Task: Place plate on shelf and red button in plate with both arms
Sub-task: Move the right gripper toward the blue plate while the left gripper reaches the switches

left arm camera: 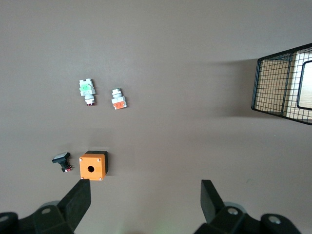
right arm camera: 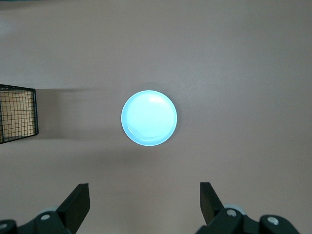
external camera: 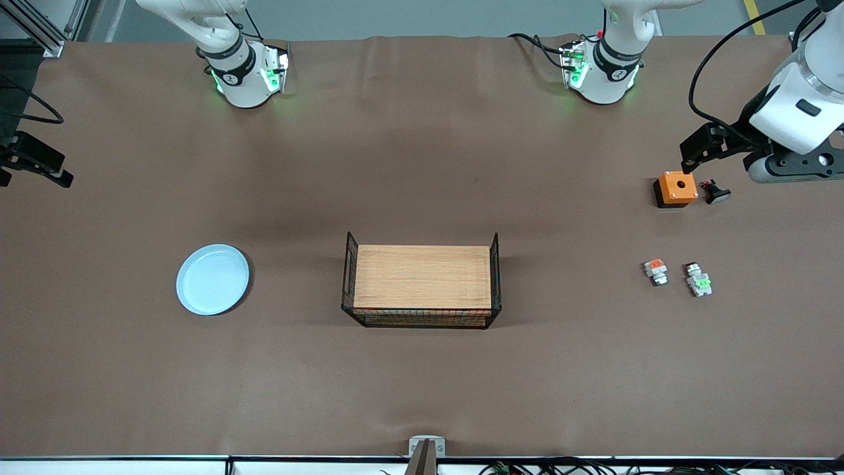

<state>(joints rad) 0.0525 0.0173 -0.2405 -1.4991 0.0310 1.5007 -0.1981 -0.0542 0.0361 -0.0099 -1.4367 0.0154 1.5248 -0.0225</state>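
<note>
Two task pieces lie apart at opposite ends of the brown cloth-covered table (external camera: pixel 422 382), with the wooden tray with black wire-mesh ends (external camera: pixel 422 277) between them. Nearest the front camera, level with the tray, rests the round, shallow, pale-blue plate (external camera: pixel 213 279), smooth and glossy, toward the right arm's end. The red button (external camera: pixel 698 280), a tiny white-grey switch block with a green patch and a dark reddish end, sits toward the left arm's end, its long axis running roughly near-to-far, just beside a similar block with an orange-red patch (external camera: pixel 655 270). Farther from the camera stand an orange box with a hole (external camera: pixel 676 188) and a small black part (external camera: pixel 715 192). The left gripper (left arm camera: pixel 145 195) hangs with fingers spread wide and empty, over the table by the orange box, so the red button lies nearer the camera than its spot below. The right gripper (right arm camera: pixel 144 197), equally wide and empty, hovers above the table near the plate; each arm is clearly nearer its own piece.
</note>
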